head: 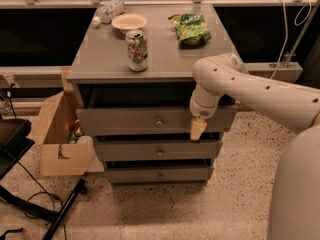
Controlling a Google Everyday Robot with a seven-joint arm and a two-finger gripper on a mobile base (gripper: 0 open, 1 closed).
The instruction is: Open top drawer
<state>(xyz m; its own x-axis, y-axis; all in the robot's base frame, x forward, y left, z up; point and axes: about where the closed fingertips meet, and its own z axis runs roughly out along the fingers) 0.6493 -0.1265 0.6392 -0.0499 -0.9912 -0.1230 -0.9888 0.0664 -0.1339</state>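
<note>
The top drawer is the tallest grey front of the cabinet, with a small brass knob at its centre. It stands a little out from the cabinet, with a dark gap between it and the grey cabinet top. My gripper hangs from the white arm in front of the drawer front's right end, well right of the knob. Its tan tip reaches down to the drawer's lower edge. Whether it touches the front I cannot tell.
Two shorter drawers, middle and bottom, sit below. On top stand a soda can, a bowl, a lying bottle and a green bag. An open cardboard box and black stand legs are at left.
</note>
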